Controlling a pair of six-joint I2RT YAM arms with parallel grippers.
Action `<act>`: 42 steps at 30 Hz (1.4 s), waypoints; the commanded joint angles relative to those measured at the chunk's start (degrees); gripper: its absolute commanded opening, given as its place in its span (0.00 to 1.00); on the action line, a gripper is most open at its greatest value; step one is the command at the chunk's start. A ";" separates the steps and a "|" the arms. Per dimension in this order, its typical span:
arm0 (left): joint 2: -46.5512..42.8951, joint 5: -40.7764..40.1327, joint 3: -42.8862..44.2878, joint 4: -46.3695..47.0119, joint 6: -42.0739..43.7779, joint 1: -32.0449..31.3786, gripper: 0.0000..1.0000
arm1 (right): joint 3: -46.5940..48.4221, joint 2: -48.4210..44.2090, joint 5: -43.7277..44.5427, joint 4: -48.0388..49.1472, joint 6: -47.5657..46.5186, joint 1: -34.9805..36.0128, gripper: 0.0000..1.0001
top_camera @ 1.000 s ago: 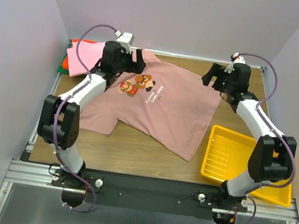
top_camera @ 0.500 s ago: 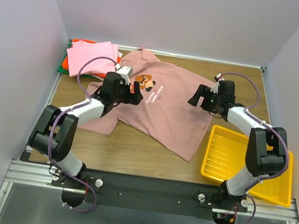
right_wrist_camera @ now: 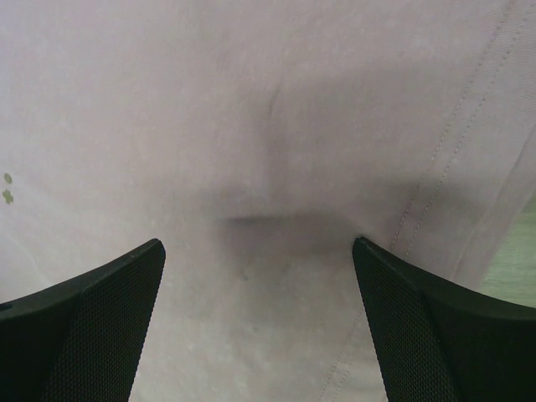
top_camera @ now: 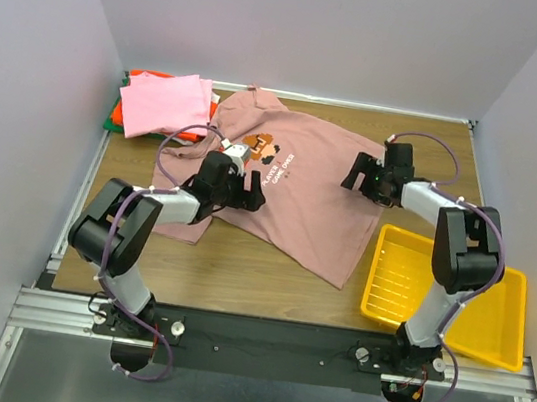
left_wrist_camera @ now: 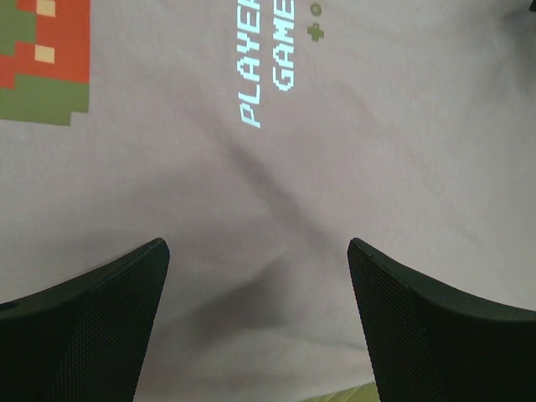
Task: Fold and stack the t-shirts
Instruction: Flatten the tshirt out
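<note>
Lying flat: mauve-pink t-shirt (top_camera: 302,181), soft matte cloth spread chest-up on the wooden table (top_camera: 238,267), pixel print and white lettering showing, shallow creases.
Stack: folded bright pink tee (top_camera: 165,105) over an orange-red tee (top_camera: 146,74) and a green tee (top_camera: 114,119), far-left corner.
Tray: yellow plastic tray (top_camera: 374,308), rectangular, ribbed floor, near right.
Left gripper (left_wrist_camera: 255,251): black mesh-textured fingers (left_wrist_camera: 100,318) spread wide over the shirt below the lettering, holding nothing.
Right gripper (right_wrist_camera: 258,247): fingers spread wide over the shirt beside a stitched hem, holding nothing; contact with the cloth unclear.
</note>
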 commanded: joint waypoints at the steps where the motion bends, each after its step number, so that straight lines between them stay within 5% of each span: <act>1: 2.75 -0.19 -2.12 4.53 -1.01 -1.32 0.94 | 1.09 4.44 6.48 -6.52 0.13 -1.69 1.00; 16: 5.22 -0.45 -3.52 9.10 -5.58 -7.56 0.94 | 4.08 7.16 8.42 -9.25 -1.27 -5.12 1.00; 25: -14.63 -21.96 -9.66 -2.48 -10.93 -7.56 0.98 | 6.89 3.83 3.49 -9.95 -3.74 -5.12 1.00; 33: -39.33 -44.47 -18.81 -21.88 -29.99 -6.77 0.98 | 3.47 -6.18 1.73 -10.04 -2.25 -5.12 1.00; 42: -48.32 -39.13 -22.60 -28.07 -32.21 7.11 0.85 | -4.79 -19.80 4.11 -9.69 5.49 -5.03 1.00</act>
